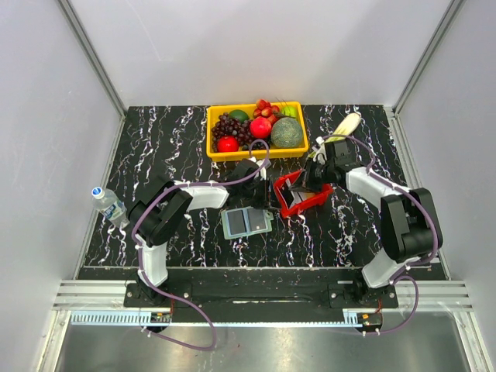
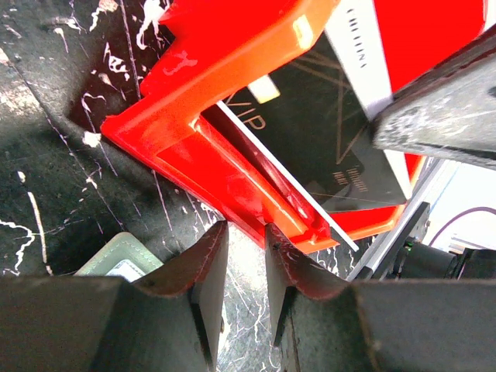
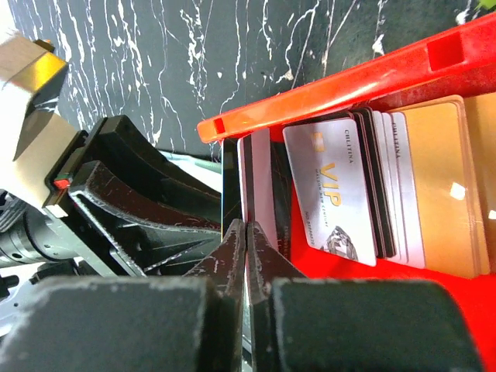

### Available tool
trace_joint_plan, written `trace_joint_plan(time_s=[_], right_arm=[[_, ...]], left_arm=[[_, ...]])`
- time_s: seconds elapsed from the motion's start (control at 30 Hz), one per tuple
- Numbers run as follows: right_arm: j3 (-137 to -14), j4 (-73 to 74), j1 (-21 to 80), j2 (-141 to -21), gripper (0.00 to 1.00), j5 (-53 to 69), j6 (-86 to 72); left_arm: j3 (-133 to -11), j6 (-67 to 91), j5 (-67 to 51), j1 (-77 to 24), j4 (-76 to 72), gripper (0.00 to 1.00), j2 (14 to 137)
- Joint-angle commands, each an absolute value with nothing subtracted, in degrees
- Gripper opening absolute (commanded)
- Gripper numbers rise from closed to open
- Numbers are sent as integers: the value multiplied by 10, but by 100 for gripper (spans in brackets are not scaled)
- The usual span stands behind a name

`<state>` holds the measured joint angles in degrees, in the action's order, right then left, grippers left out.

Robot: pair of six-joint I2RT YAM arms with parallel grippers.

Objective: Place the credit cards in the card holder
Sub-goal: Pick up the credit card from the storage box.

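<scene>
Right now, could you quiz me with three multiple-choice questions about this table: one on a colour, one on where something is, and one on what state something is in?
1. What colour is the fruit tub?
A yellow; B blue; C white.
2. Where is the silver VIP card?
A in the fruit tub; B in the red basket; C hanging in mid-air.
3. How do the jaws of the right gripper stand?
A wide apart; B closed together; C out of sight.

Answers:
1 A, its walls show plain yellow from above.
2 B, it stands with the other credit cards inside the red wall.
3 B, the right wrist view shows the two fingertips meeting.
</scene>
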<state>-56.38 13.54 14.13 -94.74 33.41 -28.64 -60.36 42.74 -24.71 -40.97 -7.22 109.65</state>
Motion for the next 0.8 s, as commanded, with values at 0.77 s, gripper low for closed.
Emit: trace_joint_plan(time_s=[0.77], right_arm=[[-619,248,269,-863,0,-21,-92]], left_arm=[[-602,432,-249,-411,-110,29,1070]])
